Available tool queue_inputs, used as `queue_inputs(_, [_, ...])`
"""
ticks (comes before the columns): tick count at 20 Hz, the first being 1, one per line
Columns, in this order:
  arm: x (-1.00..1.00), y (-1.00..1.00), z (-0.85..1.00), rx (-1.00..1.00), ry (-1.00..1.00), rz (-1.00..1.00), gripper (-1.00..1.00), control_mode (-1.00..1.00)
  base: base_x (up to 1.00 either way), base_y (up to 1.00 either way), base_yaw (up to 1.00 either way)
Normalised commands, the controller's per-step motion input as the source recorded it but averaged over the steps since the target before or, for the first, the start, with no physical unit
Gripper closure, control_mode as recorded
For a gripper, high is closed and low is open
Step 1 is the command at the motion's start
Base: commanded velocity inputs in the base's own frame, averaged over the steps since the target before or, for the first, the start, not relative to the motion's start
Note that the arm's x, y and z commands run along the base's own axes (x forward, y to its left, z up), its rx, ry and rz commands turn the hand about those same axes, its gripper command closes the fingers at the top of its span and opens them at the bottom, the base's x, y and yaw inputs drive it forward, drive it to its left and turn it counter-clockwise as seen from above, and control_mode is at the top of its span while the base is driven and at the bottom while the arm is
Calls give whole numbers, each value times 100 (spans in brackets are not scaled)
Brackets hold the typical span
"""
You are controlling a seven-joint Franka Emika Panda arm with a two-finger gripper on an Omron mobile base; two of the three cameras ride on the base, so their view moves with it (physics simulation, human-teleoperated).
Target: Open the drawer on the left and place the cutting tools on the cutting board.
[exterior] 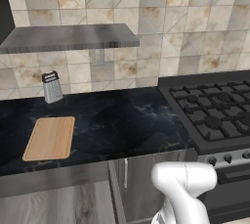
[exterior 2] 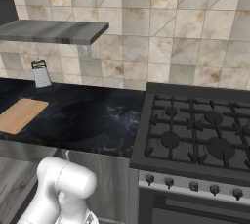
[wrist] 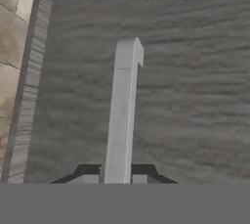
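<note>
Fingers (wrist: 117, 178) pinched nearly shut on the silver bar handle (wrist: 124, 115) of the drawer (wrist: 171, 96), one dark tip on each side of the bar, near one end of it. Clamped there, by the look of it, so that a straight pull can draw the grey wood-grain front outward; seen rolled in the hand view, hence the horizontal bar running up the picture. Cannot tell from that close view how far out the drawer stands. Arm (exterior: 183, 189) folded low in front of the cabinets, elbow up and hand reaching down below the counter (exterior: 127, 120) edge toward the drawer front. Cutting board (exterior: 50, 138) lying flat and bare on the dark counter, left of the stove (exterior: 215, 115), ready as the landing place. Metal box grater (exterior: 51, 86) upright behind the board near the wall, well apart from it.
</note>
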Motion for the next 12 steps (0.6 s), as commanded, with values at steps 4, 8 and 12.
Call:
queue_inputs(4, [-5,0,0,0,0,0,100,-100,0,0,0])
queue_inputs(8, [0,0,0,0,0,0,100,-100,0,0,0])
queue_inputs(12, [0,0,0,0,0,0,-100,-100,0,0,0])
